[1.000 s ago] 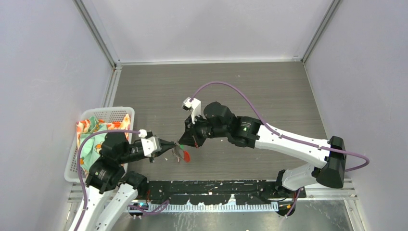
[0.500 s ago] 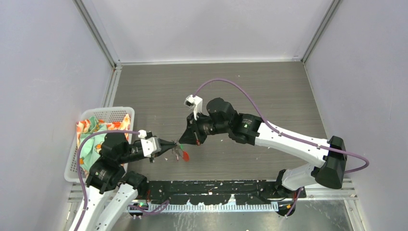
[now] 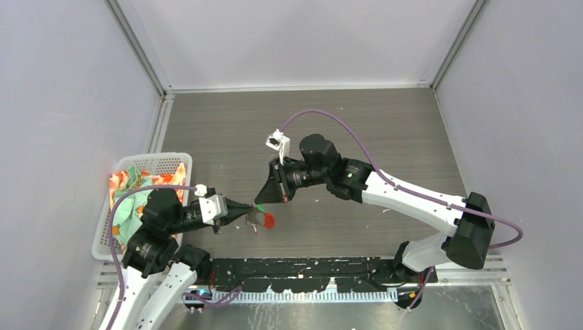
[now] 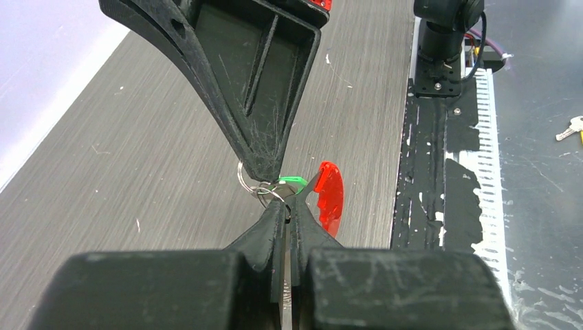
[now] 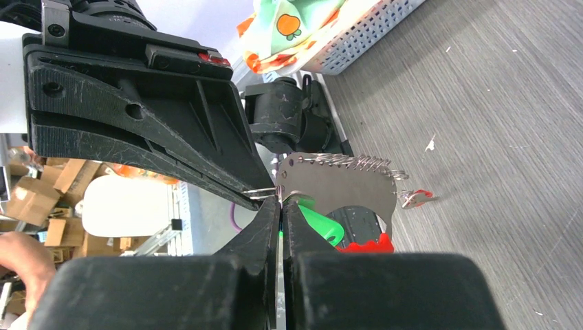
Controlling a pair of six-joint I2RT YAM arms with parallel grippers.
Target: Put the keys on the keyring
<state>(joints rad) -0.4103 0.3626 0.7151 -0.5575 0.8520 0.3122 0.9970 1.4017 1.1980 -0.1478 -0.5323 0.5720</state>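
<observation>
The keyring [image 4: 247, 183], a thin silver loop, was held above the table in the closed tips of my left pincer [image 4: 287, 206]. A key's curved red head [image 4: 330, 196] stood on edge alongside. My right pincer [image 5: 280, 203] pinched the green-headed key [image 5: 320, 223], toothed blade against the loop; whether it was threaded on, I couldn't tell. The small red-tagged key [image 5: 416, 198] showed just beyond the blade.

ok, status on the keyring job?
Both jaws shut, tip to tip. Left gripper on keyring, right gripper on green key. Threading unclear. Nothing in the way.
</observation>
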